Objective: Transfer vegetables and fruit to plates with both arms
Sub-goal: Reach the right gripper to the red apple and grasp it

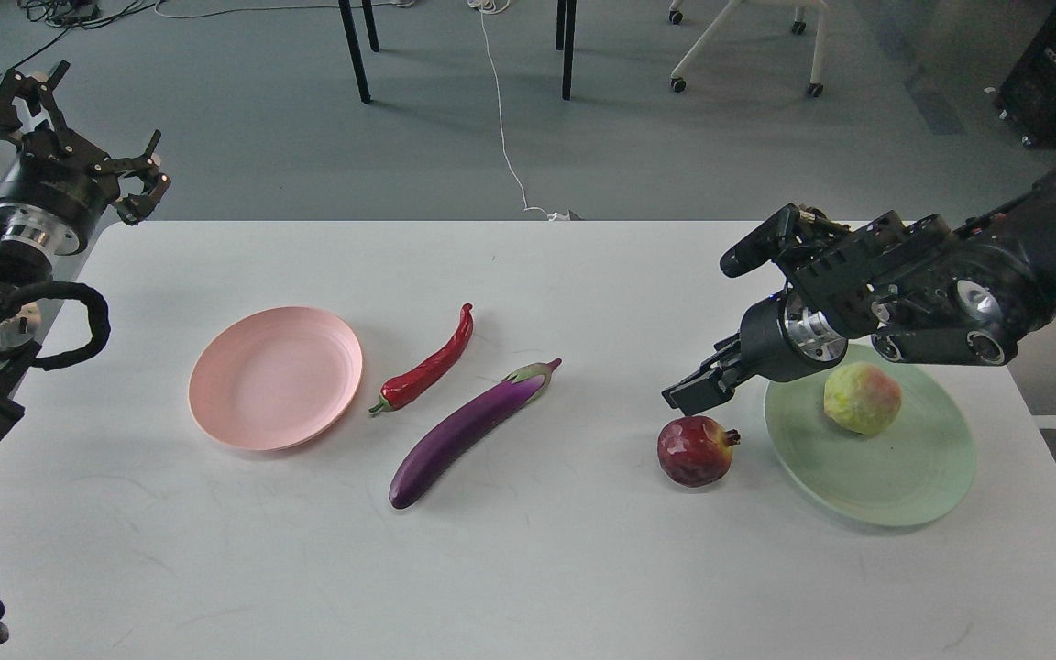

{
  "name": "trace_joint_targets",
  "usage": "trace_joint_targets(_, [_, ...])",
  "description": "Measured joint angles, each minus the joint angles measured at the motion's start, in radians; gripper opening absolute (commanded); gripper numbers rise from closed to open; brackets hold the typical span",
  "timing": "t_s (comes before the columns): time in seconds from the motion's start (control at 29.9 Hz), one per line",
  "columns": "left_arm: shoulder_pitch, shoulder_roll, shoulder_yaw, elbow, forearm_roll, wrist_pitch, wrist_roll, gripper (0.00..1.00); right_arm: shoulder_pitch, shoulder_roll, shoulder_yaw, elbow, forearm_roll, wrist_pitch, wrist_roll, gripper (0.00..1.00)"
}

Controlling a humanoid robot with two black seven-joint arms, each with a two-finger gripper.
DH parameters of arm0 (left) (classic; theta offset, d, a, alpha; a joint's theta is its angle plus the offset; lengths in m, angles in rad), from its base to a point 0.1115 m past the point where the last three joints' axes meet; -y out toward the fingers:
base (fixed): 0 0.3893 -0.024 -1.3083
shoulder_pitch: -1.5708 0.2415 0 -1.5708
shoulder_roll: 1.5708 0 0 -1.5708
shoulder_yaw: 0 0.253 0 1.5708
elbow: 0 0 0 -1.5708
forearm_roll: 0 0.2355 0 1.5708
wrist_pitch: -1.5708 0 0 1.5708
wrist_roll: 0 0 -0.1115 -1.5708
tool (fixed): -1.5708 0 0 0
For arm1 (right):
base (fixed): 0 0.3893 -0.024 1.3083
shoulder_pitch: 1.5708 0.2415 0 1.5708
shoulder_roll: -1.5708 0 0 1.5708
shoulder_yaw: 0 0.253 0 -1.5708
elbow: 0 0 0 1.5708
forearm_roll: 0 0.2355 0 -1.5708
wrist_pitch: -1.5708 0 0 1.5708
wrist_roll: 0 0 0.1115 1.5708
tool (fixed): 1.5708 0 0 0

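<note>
**Counting two plates, two vegetables, two fruits on the table**

Lying on the white table are two plates: one pale pink plate toward the left, bare, and one pale green plate toward the right. One yellow-green bumpy fruit sits on the green plate. One dark red pomegranate rests on the table just beside that plate's left rim. Between the plates lie one red chili pepper and one purple eggplant, side by side.

The right gripper hangs just above the pomegranate, holding nothing; how wide it is spread I cannot tell. The left gripper is raised off the table's far left corner, claws splayed apart and empty.
</note>
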Motion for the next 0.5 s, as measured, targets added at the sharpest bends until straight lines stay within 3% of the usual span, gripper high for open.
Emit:
trace_joint_targets(0.2, [0.003,0.000,0.000,0.000,0.000,0.000,0.000,0.98,-0.039,0.038,-0.044,0.011,0.000,-0.004,0.002,0.87])
trace_joint_targets(0.37, [0.003,0.008,0.000,0.000,0.000,0.000,0.000,0.98,-0.059,0.041,-0.084,0.025,-0.014,-0.007,0.002,0.63])
trace_joint_targets(0.5, [0.003,0.013,0.000,0.000,0.000,0.002,0.000,0.98,-0.053,0.038,-0.089,0.026,-0.016,-0.009,0.006,0.52])
